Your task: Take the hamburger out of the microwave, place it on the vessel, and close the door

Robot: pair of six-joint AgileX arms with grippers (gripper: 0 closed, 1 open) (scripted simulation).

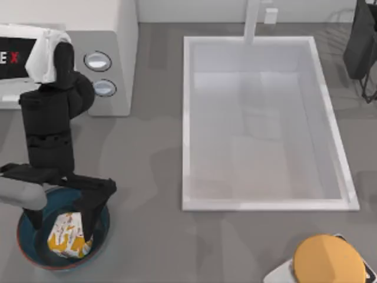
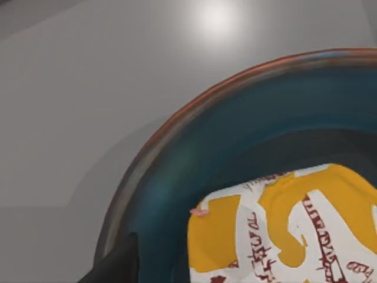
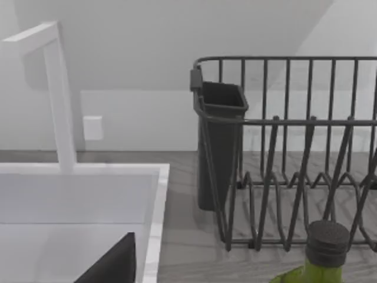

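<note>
While the hamburger (image 1: pixel 69 235) lay inside the vessel (image 1: pixel 29 247) at the desk's near-left corner, the left gripper (image 1: pixel 66 219) straddled it, jaws apart. Rising crookedly could snag the wrapper, tipping it out before the microwave (image 1: pixel 118 53) gets shut.

The burger (image 1: pixel 66 237) is a small parcel in white paper with orange-yellow patches and dark red print. It lies inside the bowl (image 1: pixel 26 250), toward its lower middle, tilted a little. The bowl is round and shallow, teal-blue inside with a reddish-brown rim, and sits on the grey surface at the lower left of the top view. The microwave (image 1: pixel 121 53) is a white box at the upper left, its grey panel carrying two round silver-blue knobs, one above the other. The door is hidden; its state cannot be told.
</note>
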